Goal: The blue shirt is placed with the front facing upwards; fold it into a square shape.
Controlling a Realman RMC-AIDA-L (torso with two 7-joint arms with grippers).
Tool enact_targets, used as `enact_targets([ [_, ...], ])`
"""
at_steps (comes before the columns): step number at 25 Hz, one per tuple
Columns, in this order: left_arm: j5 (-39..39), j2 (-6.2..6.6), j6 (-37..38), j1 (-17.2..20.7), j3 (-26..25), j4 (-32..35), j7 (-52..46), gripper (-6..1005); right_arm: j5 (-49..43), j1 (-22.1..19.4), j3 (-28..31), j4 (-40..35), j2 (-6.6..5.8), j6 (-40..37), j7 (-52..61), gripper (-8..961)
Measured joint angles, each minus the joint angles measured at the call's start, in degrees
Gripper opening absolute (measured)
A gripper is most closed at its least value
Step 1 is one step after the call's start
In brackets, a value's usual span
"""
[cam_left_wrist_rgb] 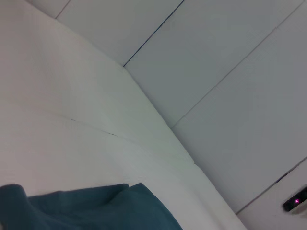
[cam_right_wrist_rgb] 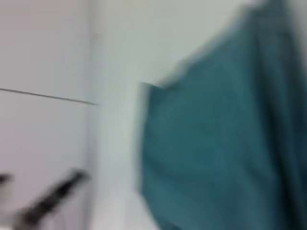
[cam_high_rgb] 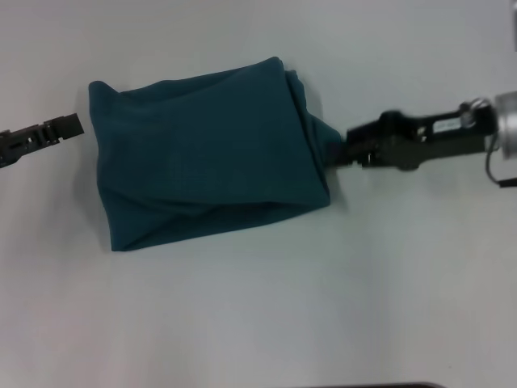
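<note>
The blue shirt (cam_high_rgb: 206, 153) lies folded into a rough, slightly skewed rectangle in the middle of the white table (cam_high_rgb: 242, 323); no lettering shows. Its right edge is drawn out into a small peak, and my right gripper (cam_high_rgb: 343, 149) is at that peak, reaching in from the right. My left gripper (cam_high_rgb: 74, 125) hovers just off the shirt's upper left corner, with a narrow gap between them. A corner of the shirt (cam_left_wrist_rgb: 96, 211) shows in the left wrist view. The shirt (cam_right_wrist_rgb: 216, 143) fills much of the right wrist view.
White table surface surrounds the shirt on all sides. The left wrist view shows pale wall panels and a small dark device with a pink light (cam_left_wrist_rgb: 296, 202). A dark strip (cam_high_rgb: 371, 385) sits at the table's near edge.
</note>
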Motion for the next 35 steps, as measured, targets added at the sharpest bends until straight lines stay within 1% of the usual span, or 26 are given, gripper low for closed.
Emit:
enact_targets([
  [3, 0.14, 0.21, 0.10, -0.05, 0.23, -0.21, -1.73, 581, 7.61, -2.63, 3.12, -2.25, -0.08, -4.27, -8.72, 251],
  [5, 0.17, 0.33, 0.28, -0.08, 0.34, -0.29, -3.29, 581, 11.83, -4.10, 4.29, -2.88, -0.35, -6.04, -15.24, 286],
  [10, 0.09, 0.45, 1.37, -0.64, 0.56, -0.10, -8.83, 581, 14.90, -5.02, 4.67, -3.51, -1.76, -8.66, -26.42, 402],
  [12, 0.00, 0.20, 1.49, -0.83, 0.45, 0.13, -12.36, 581, 14.96, -4.96, 4.68, -4.34, -1.99, -9.28, -29.48, 448],
  [15, 0.07, -0.59, 1.11, -0.80, 0.22, 0.21, -18.75, 582, 14.84, -5.33, 4.66, -7.45, -1.86, -10.55, -35.19, 518],
  [17, 0.20, -1.24, 0.83, -0.55, 0.22, 0.51, -22.37, 582, 14.56, -5.96, 4.41, -9.59, -1.67, -10.64, -37.59, 615],
  [20, 0.68, -2.55, -1.18, -0.01, 0.39, 1.54, -27.79, 582, 14.44, -6.58, 4.53, -10.41, -1.87, -9.79, -38.07, 760],
  [23, 2.09, -3.80, -4.41, 0.34, 0.80, 1.79, -30.55, 582, 14.44, -7.02, 5.13, -10.29, -2.21, -9.39, -37.02, 815],
  [25, 3.81, -4.27, -5.63, 0.29, 0.83, 1.82, -31.15, 582, 14.47, -7.18, 5.30, -10.28, -2.19, -9.55, -36.57, 852],
  [26, 3.81, -4.27, -5.63, 0.29, 0.83, 1.82, -31.15, 582, 14.50, -7.19, 5.30, -10.27, -2.15, -9.69, -36.33, 870],
  [27, 6.01, -4.37, -6.68, 0.05, 0.83, 1.86, -31.37, 582, 14.51, -7.20, 5.29, -10.27, -2.14, -9.76, -36.14, 870],
  [28, 6.42, -4.27, -7.01, 0.03, 0.73, 1.86, -31.41, 582, 14.51, -7.20, 5.24, -10.30, -2.09, -9.80, -35.77, 870],
  [35, 7.10, -3.69, -11.80, 0.61, 0.07, 1.76, -31.77, 582, 14.83, -7.20, 5.33, -10.22, -2.03, -9.73, -35.01, 871],
])
